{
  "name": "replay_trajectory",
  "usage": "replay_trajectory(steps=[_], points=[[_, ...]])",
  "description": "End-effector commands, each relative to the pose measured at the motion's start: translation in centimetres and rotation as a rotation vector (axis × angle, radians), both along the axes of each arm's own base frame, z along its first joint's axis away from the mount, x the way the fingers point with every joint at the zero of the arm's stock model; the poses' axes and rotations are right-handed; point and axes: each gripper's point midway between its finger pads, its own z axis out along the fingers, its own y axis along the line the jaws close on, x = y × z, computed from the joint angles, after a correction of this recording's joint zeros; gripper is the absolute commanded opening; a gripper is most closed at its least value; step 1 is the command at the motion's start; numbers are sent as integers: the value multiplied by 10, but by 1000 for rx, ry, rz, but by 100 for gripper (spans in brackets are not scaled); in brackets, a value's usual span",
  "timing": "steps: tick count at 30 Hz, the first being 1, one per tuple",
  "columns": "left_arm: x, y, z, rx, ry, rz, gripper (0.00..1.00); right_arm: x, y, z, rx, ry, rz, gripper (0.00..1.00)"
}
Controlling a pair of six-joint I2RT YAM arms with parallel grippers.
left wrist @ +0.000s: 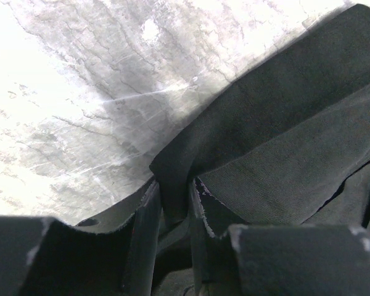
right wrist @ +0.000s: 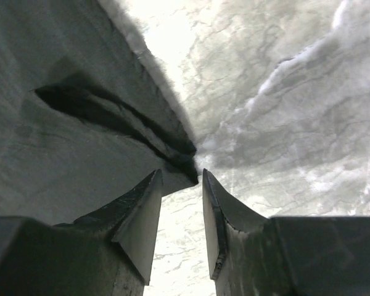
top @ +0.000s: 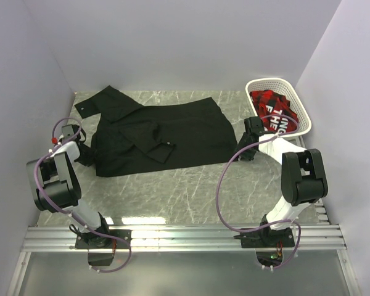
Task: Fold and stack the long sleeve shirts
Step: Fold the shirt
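**Jaws clamp one edge, gape at the other**

Left gripper [left wrist: 176,191] jaws are pinched on a fold of the black shirt [top: 172,126] at its 9 o'clock edge. The shirt lies spread on the marble table [top: 185,185], toward 12 o'clock. Right gripper [right wrist: 182,176] jaws stand apart, just short of the 3 o'clock hem corner; a white basket [top: 277,82] sits at 2 o'clock

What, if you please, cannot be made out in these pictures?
Red-and-black checked cloth in the white plastic basket: top view, bunched; right arm covers part of its lettering.
Black long-sleeved fabric shirt: top view, buttons too small; wrist views cut off all but its edges.
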Motion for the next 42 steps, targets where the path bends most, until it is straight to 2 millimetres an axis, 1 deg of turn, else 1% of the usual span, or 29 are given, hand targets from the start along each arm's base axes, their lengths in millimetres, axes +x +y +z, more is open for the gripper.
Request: replay_trajectory(steps=[1,7,8,13,15,18,19,22,26,31,38,39,40,41,42], points=[[-12,2,-15,4,75,0,30,10,-3,10,-20,-35,-34,41],[-11,2,-15,0,82,5,30,14,9,2,21,-21,-30,41],[-12,2,-16,-3,84,7,30,14,10,-2,20,-9,-30,41],[-11,2,-15,-5,83,9,30,18,11,-9,-2,6,-27,41],[-12,2,-15,-5,86,13,30,18,13,-11,-18,14,-14,39],[-13,3,-16,2,92,15,30,13,15,-15,-20,33,0,26],[-13,4,-16,5,93,17,29,11,14,-14,-24,36,2,17],[-14,7,-17,17,105,21,27,3,9,-14,-48,52,8,0],[-18,14,-16,53,128,39,24,-10,0,-11,-94,78,29,0],[-23,23,-12,103,141,57,24,-26,-8,-7,-136,104,60,0],[-28,27,-8,130,155,74,26,-45,-12,-13,-148,137,73,0],[-28,27,-7,131,149,74,27,-45,-13,-13,-152,133,71,1],[-29,25,-6,124,146,74,33,-44,-13,-9,-150,118,73,5],[-28,25,-1,125,126,74,37,-43,-13,-6,-148,106,74,9],[-27,23,1,120,118,75,42,-42,-12,-1,-147,91,76,19]])
